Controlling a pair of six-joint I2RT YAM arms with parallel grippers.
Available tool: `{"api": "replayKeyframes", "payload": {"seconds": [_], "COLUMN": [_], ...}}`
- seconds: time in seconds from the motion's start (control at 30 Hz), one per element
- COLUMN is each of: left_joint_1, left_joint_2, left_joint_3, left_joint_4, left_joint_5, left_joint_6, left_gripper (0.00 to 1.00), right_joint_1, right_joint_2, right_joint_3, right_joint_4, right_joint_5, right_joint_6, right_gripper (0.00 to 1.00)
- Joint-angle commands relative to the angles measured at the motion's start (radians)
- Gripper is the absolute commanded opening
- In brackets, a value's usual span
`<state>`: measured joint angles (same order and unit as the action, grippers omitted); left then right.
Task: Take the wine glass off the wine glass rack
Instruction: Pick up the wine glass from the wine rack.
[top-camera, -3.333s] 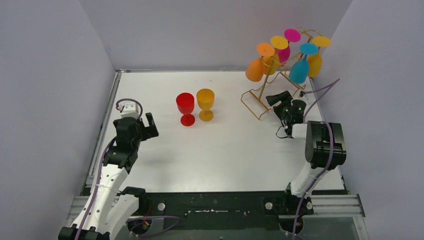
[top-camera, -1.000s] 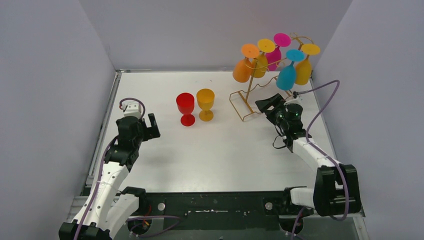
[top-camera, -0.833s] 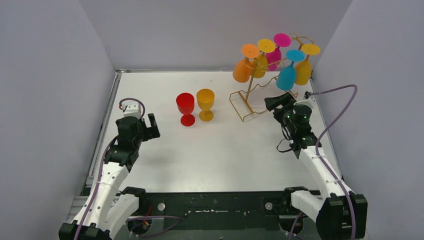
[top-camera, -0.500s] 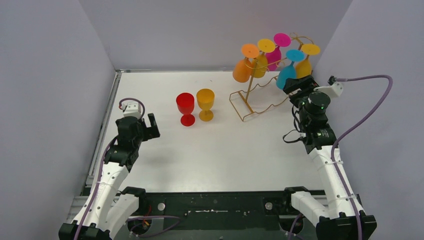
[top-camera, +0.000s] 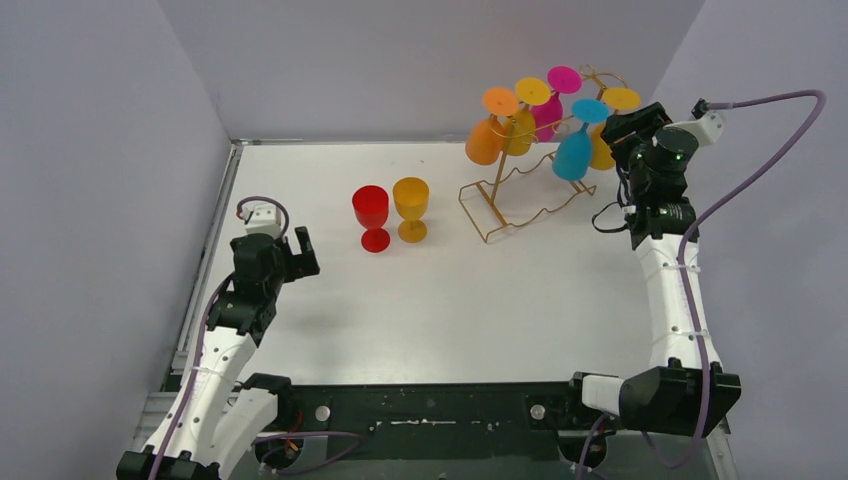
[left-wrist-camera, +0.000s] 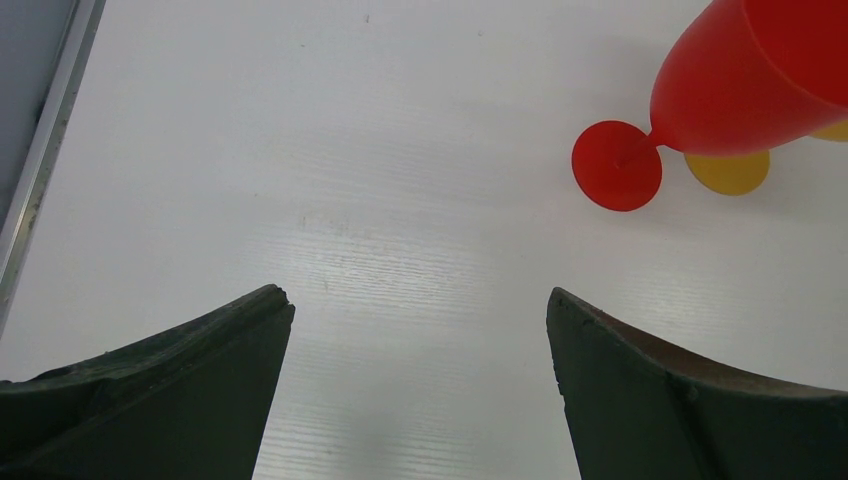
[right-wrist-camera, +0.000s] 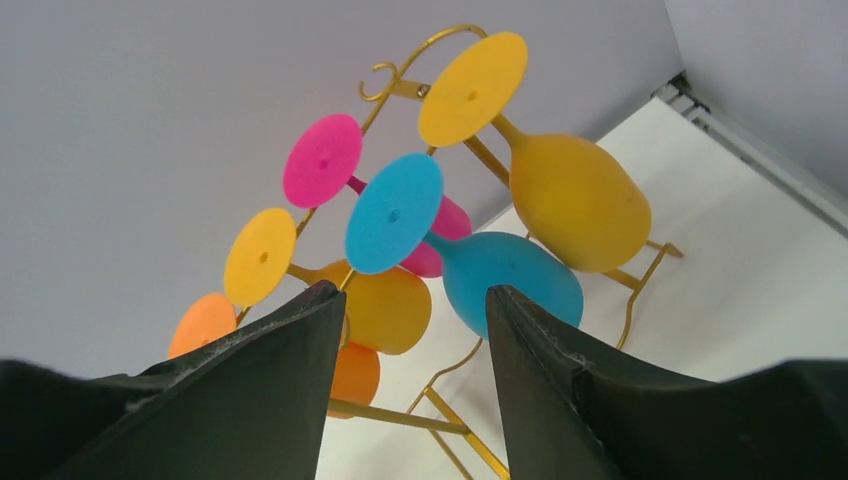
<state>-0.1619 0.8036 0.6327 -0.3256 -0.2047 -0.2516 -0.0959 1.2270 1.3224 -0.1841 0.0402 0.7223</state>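
The gold wire wine glass rack (top-camera: 497, 214) stands at the table's back right. Several coloured wine glasses hang upside down from its top: orange (top-camera: 484, 141), yellow (top-camera: 519, 131), pink (top-camera: 548, 110), blue (top-camera: 573, 155) and a second yellow one (top-camera: 603, 152). My right gripper (top-camera: 628, 126) is raised at the rack's right end, open and holding nothing. In the right wrist view, the blue glass (right-wrist-camera: 520, 282) and yellow glass (right-wrist-camera: 578, 200) hang just beyond the right gripper (right-wrist-camera: 412, 292). The left gripper (top-camera: 300, 251) is open low over the table.
A red glass (top-camera: 371, 216) and a yellow glass (top-camera: 411, 206) stand upright at mid table. The red glass (left-wrist-camera: 740, 80) leans into the left wrist view. Grey walls close in at the back and both sides, the right wall just behind the right arm.
The right arm has lifted from table level in front of the rack up and back to its right end, with its jaws narrowing. The rack earlier shifted left. The left arm is still.
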Motion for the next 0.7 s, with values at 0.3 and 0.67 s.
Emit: {"api": "replayKeyframes", "payload": {"seconds": [0.3,0.67], "left_joint_1": [0.005,0.007], "left_joint_2": [-0.036,-0.029], "left_joint_3": [0.020,0.018], "left_joint_4": [0.024,0.029], "left_joint_5": [0.001,0.008], "left_joint_6": [0.015,0.021], "left_gripper": [0.97,0.97], "right_joint_1": [-0.116,-0.117], "right_joint_2": [0.155,0.213], "right_joint_3": [0.019,0.042], "right_joint_4": [0.175,0.220], "right_joint_5": [-0.276,-0.305], "right_joint_6": [0.274,0.315], "right_gripper": [0.45,0.40]}}
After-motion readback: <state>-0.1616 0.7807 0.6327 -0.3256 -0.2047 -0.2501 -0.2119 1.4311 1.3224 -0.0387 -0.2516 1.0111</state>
